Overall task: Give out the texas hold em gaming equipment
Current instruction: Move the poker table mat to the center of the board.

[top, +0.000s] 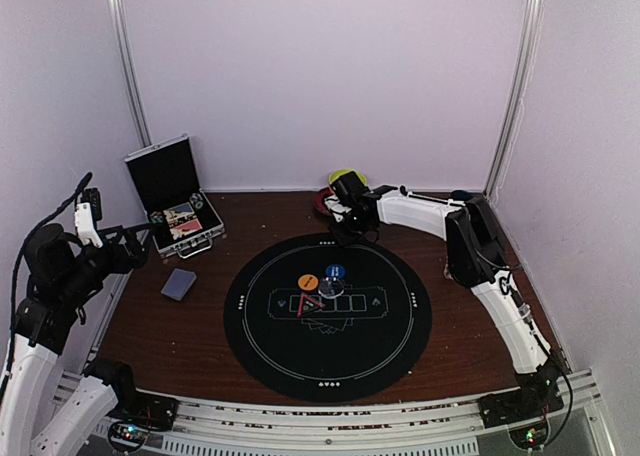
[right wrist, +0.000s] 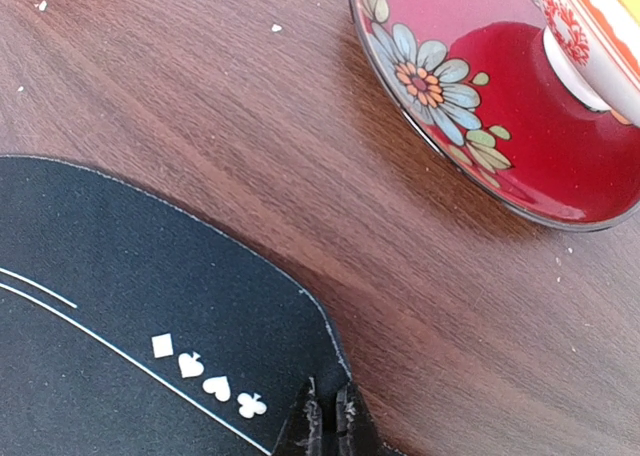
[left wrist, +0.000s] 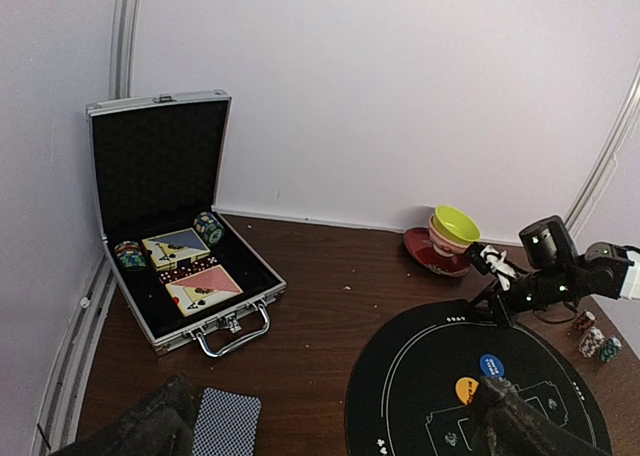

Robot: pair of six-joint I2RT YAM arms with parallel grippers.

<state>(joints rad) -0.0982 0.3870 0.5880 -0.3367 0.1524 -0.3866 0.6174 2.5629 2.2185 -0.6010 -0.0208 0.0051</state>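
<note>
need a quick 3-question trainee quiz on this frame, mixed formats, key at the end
1. True or false: the silver case stands open.
2. Fill in: the right gripper is ___ at the far edge of the black mat.
3. The card deck lies: A on the mat; B in the case; C on the bare table, left of the mat.
Key: 1 true; 2 shut; 3 C.
</note>
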